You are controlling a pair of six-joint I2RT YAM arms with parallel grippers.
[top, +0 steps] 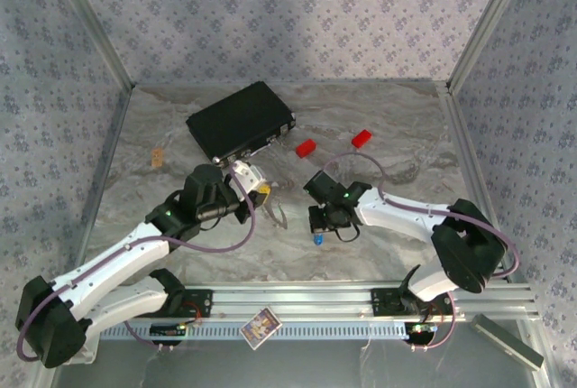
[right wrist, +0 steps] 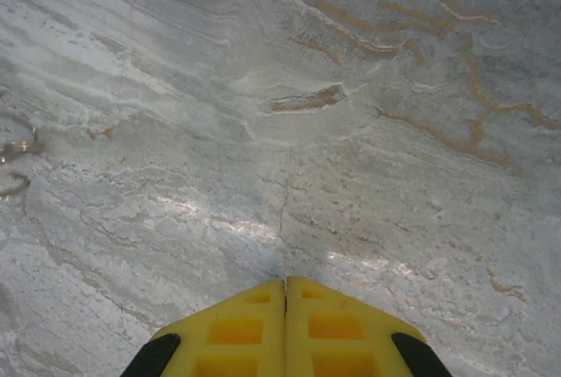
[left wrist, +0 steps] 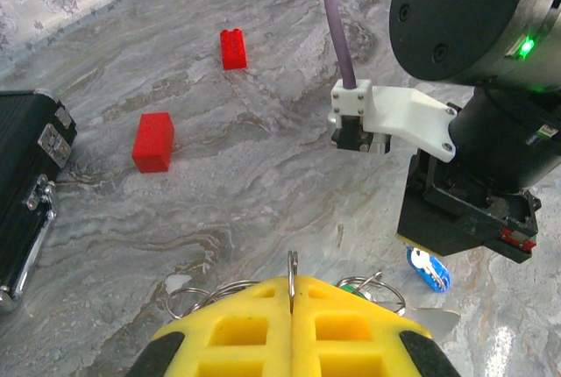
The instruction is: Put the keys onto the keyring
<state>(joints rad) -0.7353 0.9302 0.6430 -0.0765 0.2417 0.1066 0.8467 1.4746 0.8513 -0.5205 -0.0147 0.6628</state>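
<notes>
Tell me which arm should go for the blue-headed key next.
Right. The right gripper hangs shut just beside the small blue-headed metal key, while the left gripper is shut on the thin silvery metal keyring, so it is probably busy holding it.

Bright, even light falls from overhead, and the arms throw only soft, short shadows on the worktop (top: 180, 126) in the top view, which is a little grainy and soft in fine detail. In the right wrist view a pale bluish sheen lies on the stone just ahead of the right tool (right wrist: 285, 285), whose yellow fingers are slightly blurred so near the lens. In the left wrist view, white glare marks the lower right corner, the keyring (left wrist: 293, 263) nipped in the left tool (left wrist: 293, 288) glints, and a green lamp (left wrist: 526, 46) glows.
</notes>
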